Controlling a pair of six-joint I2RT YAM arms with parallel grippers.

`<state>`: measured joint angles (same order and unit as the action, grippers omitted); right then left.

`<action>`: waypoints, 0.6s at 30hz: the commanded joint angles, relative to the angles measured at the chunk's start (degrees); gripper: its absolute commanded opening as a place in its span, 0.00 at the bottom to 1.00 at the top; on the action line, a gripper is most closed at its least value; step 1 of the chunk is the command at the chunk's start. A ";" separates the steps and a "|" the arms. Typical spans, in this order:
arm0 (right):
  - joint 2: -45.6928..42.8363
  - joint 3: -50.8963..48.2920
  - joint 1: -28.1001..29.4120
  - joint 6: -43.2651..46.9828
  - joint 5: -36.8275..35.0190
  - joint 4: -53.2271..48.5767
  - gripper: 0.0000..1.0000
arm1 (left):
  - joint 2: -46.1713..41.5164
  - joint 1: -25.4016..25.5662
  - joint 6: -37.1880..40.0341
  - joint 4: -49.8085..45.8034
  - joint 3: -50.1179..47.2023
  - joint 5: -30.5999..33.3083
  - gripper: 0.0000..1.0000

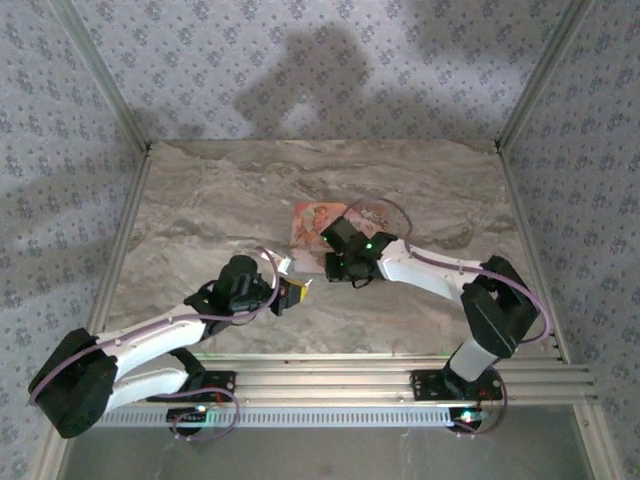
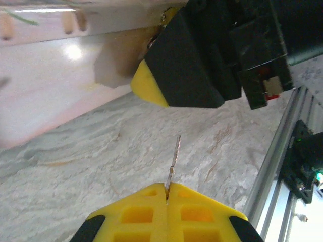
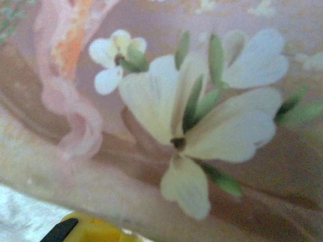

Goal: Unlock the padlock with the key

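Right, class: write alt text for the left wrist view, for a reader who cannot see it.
The left gripper pinches a thin metal key, pointing up over a marbled table. Beyond it, the right gripper's black-and-yellow finger sits by a pale pink box.

Nothing legible: no word, number or brand mark can be made out on any surface. The pink rectangular floral box (image 3: 202, 126) bears painted cream flowers with green leaves (blurred at this close range), and the grey patterned wallpaper (image 1: 300, 60) repeats small sprigs, not characters.
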<state>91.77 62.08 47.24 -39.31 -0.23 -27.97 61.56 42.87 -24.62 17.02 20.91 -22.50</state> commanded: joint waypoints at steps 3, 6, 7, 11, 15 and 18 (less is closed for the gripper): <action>-3.87 3.29 -1.90 2.32 14.04 -0.53 0.00 | 4.20 0.37 -0.83 9.51 -1.57 -3.11 0.00; -3.96 3.83 -3.51 2.68 17.88 -0.56 0.00 | 6.10 0.38 -0.62 11.50 -1.39 -3.60 0.00; -4.04 3.96 -3.91 2.61 19.19 -0.56 0.00 | 6.72 0.35 -0.60 12.35 -1.60 -3.60 0.00; -4.62 3.57 -5.77 1.62 24.12 1.15 0.00 | 8.83 0.29 -1.08 17.12 -2.85 -3.93 0.00; -5.51 2.74 -7.48 0.43 27.41 2.64 0.00 | 10.33 0.28 -1.90 21.90 -3.74 -4.35 0.00; -6.26 2.38 -8.54 -0.56 29.41 3.63 0.00 | 11.14 0.28 -2.01 22.62 -3.37 -4.22 0.00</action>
<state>88.47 63.42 39.44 -38.89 23.51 -28.53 72.14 42.87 -26.04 34.48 17.52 -25.39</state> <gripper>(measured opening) 0.195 0.044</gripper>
